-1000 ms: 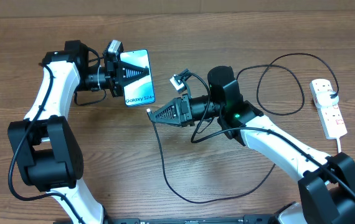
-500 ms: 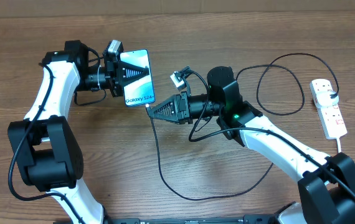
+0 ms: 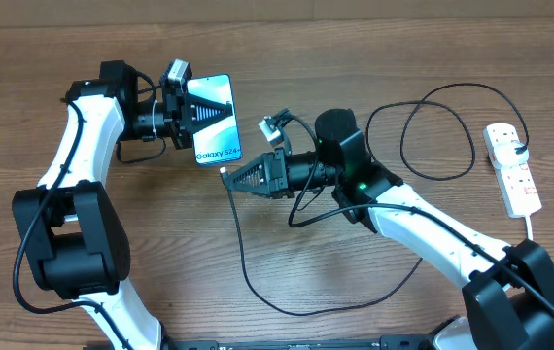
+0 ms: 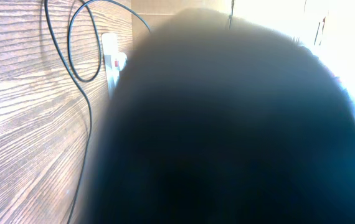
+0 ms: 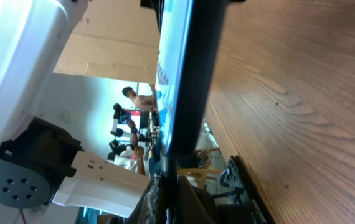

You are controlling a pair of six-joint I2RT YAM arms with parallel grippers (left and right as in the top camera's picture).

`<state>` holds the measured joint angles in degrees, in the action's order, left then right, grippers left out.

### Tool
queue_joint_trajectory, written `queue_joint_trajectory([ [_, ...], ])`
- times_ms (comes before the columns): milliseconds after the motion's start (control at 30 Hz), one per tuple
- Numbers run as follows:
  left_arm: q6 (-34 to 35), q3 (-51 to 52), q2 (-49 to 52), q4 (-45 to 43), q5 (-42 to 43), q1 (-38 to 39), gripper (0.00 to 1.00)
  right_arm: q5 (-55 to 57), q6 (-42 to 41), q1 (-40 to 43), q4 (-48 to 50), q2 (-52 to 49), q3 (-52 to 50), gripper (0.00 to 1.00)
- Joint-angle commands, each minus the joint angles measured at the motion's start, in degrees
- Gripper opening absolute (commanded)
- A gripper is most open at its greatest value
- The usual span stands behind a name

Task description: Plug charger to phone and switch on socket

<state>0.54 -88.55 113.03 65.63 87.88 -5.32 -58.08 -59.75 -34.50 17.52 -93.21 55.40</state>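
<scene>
Moved left since a second ago, right gripper (image 3: 229, 176), clamped shut on the charger (image 3: 237, 243) at its connector tip; just ahead of the fingertips, the phone (image 3: 218, 148), pinched in the closed left gripper (image 3: 202, 114); far behind, the socket (image 3: 512, 171)

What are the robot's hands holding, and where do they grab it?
The left gripper clamps the phone across its middle. The right gripper pinches the charger close to its free end.

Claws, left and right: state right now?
Left claw: closed, holding the phone.
Right claw: closed, holding the charger by its connector end.
</scene>
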Motion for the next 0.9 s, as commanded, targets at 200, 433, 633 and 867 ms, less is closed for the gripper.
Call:
queue_joint_trajectory([
  [200, 0.3, -0.7, -2.6, 0.2, 2.6, 0.1, 0.04, 2.1, -0.1, -0.4, 0.5, 0.9, 0.9, 0.04],
  [433, 0.3, -0.7, -2.6, 0.2, 2.6, 0.1, 0.05, 3.3, 0.2, -0.4, 1.2, 0.9, 0.9, 0.04],
  [633, 0.3, -0.7, -2.6, 0.2, 2.6, 0.1, 0.04, 4.5, 0.2, -0.3, 1.8, 0.9, 0.9, 0.04],
  [867, 0.3, -0.7, -2.6, 0.2, 2.6, 0.2, 0.04, 5.2, 1.2, -0.3, 1.7, 0.9, 0.9, 0.04],
])
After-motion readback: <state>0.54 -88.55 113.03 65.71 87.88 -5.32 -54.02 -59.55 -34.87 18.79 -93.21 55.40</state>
